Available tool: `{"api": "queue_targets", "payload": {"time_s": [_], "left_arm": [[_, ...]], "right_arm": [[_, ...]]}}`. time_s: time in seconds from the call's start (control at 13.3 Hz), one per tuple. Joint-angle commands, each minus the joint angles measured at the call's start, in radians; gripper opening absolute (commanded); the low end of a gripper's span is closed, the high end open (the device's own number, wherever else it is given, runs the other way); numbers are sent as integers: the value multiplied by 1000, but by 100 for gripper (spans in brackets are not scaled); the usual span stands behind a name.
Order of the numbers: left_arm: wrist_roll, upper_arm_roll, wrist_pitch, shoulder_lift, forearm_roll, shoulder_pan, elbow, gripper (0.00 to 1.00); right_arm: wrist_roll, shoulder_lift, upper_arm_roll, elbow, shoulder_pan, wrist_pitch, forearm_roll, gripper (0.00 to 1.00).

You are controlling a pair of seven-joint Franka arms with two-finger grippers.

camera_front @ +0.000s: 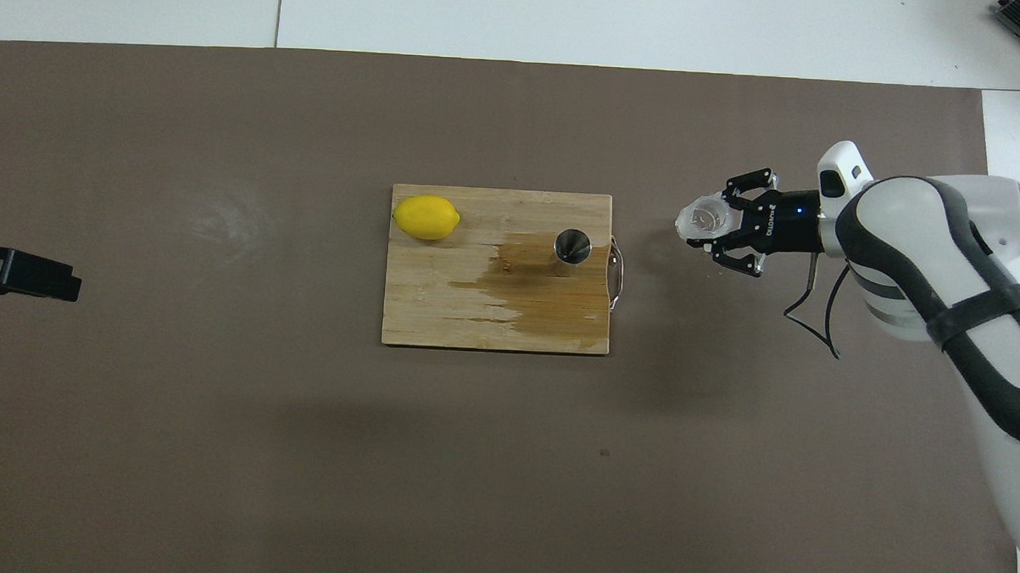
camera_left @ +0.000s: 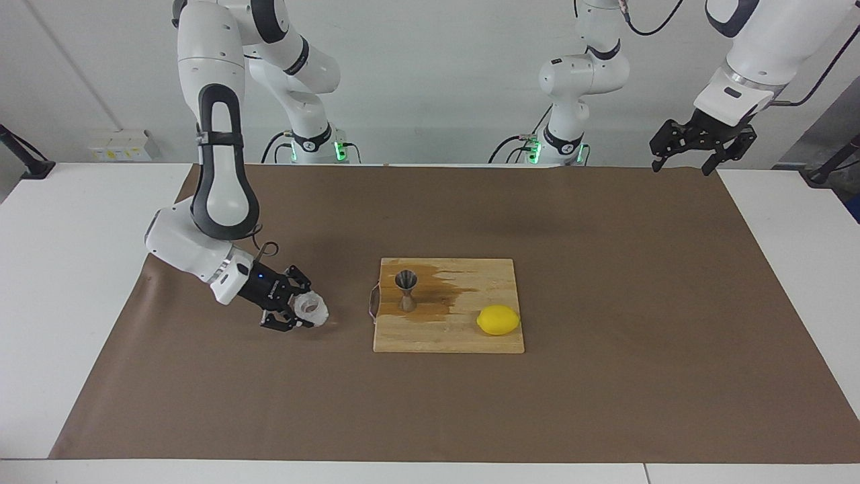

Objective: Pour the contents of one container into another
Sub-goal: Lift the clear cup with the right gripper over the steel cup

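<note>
The right claw (camera_left: 304, 310) is pinching the translucent cup (camera_left: 312, 308) by its wall, low over the brown mat (camera_left: 605, 403), beside the handle end of the cutting board (camera_left: 463, 339) toward the right arm's end of the surface. The cup is clear of the mat. The left claw (camera_left: 700, 144) waits with fingers spread, raised above the middle of the mat's edge at the left arm's end.

Progress: the cup is secured; the grasp stage appears complete. Remaining, by estimate: carry the cup over the jigger (camera_left: 406, 290), tip it, and pour. The jigger stands upright on the board, on a dark wet-looking stain (camera_left: 447, 296). Its contents cannot be seen.

Count: one cup, one jigger, one lemon (camera_left: 498, 320), one board, one mat, two claws.
</note>
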Motion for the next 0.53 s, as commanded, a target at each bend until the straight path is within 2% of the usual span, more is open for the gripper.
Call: {"api": "queue_targets", "payload": {"time_s": [0.0, 0.45], "left_arm": [[-6, -7, -7, -26, 12, 14, -23, 100], [-6, -7, -7, -26, 12, 14, -23, 100]], "right_arm": [[207, -42, 9, 36, 49, 5, -161, 43], [428, -59, 7, 68, 164, 11, -356, 41]]}}
